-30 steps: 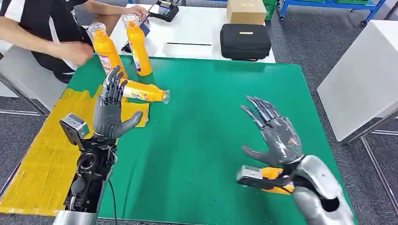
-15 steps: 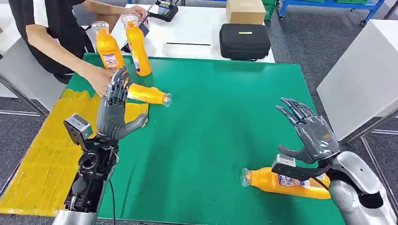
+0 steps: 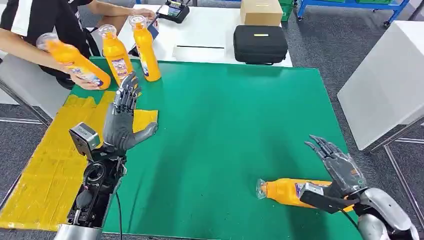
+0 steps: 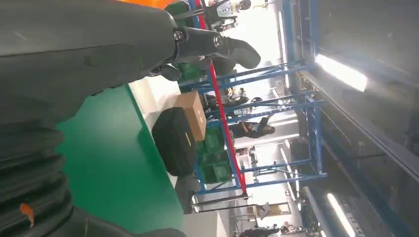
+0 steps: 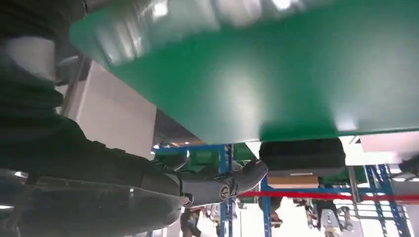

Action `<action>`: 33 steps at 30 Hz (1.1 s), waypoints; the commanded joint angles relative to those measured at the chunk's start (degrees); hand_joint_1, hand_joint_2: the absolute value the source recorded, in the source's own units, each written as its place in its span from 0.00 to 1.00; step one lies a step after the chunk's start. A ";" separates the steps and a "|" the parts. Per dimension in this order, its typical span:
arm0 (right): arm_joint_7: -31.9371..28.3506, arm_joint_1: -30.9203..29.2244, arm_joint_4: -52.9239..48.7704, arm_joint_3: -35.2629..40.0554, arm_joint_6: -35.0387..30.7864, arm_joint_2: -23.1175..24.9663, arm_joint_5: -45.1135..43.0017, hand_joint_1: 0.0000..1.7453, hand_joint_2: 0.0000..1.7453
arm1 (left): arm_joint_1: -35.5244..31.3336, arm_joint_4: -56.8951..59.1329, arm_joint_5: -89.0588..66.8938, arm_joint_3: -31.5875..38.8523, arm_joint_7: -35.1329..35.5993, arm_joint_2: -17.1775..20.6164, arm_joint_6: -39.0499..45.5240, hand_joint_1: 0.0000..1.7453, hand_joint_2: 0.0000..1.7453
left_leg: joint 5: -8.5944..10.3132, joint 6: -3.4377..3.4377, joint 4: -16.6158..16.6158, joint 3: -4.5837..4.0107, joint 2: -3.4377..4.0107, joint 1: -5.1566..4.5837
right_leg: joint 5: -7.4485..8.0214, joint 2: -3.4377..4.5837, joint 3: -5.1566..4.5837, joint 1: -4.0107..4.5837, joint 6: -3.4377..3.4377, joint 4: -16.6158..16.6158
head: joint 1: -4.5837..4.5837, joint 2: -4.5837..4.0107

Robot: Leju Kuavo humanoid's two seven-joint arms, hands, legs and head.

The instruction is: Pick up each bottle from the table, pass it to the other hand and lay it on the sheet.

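both hands spread, holding nothing
right hand (image 3: 340,167) hovers over a lying bottle (image 3: 290,192) on the green table (image 3: 225,115); left hand (image 3: 122,125) sits above the yellow sheet (image 3: 45,165) (fingers apart).

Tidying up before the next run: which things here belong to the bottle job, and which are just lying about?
Job:
- bottle lying by the right hand
- two upright bottles
- bottle in a person's hand
- yellow sheet
- green mat

Lying about:
- black case
- cardboard box
- white paper
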 commanded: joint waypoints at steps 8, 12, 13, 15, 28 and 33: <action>0.80 5.33 -5.68 -3.32 -3.86 14.02 6.17 0.00 1.00 | -1.45 3.96 -2.09 -0.81 0.28 1.37 1.25 0.00 1.00 | -0.09 -0.15 -0.11 0.34 0.01 0.05 | -0.11 -0.08 0.34 0.07 -0.15 -0.10 | 0.00 0.00; 0.42 5.34 -5.36 -5.11 -3.53 15.35 6.26 0.00 1.00 | -0.96 4.57 -4.25 -1.32 0.41 1.32 3.23 0.00 1.00 | -0.09 -0.13 -0.08 0.29 0.09 0.04 | -0.09 0.00 0.27 0.05 -0.12 -0.08 | 0.00 0.00; 0.28 5.28 -4.94 -5.40 -3.33 15.33 6.27 0.00 1.00 | -0.84 4.93 -4.61 -1.47 0.54 1.19 3.58 0.00 1.00 | -0.13 -0.15 -0.08 0.39 0.13 0.04 | -0.12 0.01 0.36 0.05 -0.14 -0.09 | 0.00 0.00; -0.23 5.16 -4.24 -5.87 -2.76 15.40 6.41 0.00 1.00 | -0.64 5.39 -5.08 -1.51 0.46 1.09 4.22 0.00 1.00 | -0.12 -0.15 -0.10 0.40 0.09 0.03 | -0.12 -0.03 0.39 0.04 -0.13 -0.10 | 0.00 0.00; -0.08 3.70 1.75 -7.46 -0.37 14.45 7.62 0.00 1.00 | -1.11 7.03 -5.78 -0.69 0.41 0.78 4.63 0.00 1.00 | -0.13 -0.15 -0.10 0.41 0.07 0.04 | -0.12 -0.04 0.41 0.05 -0.14 -0.13 | 0.02 0.00; 0.05 3.05 3.86 -9.35 0.95 14.36 8.07 0.00 1.00 | -1.12 7.15 -6.02 -0.62 0.39 0.49 4.54 0.00 1.00 | -0.17 -0.17 -0.09 0.49 0.12 0.05 | -0.15 -0.02 0.48 0.06 -0.15 -0.14 | 0.02 0.00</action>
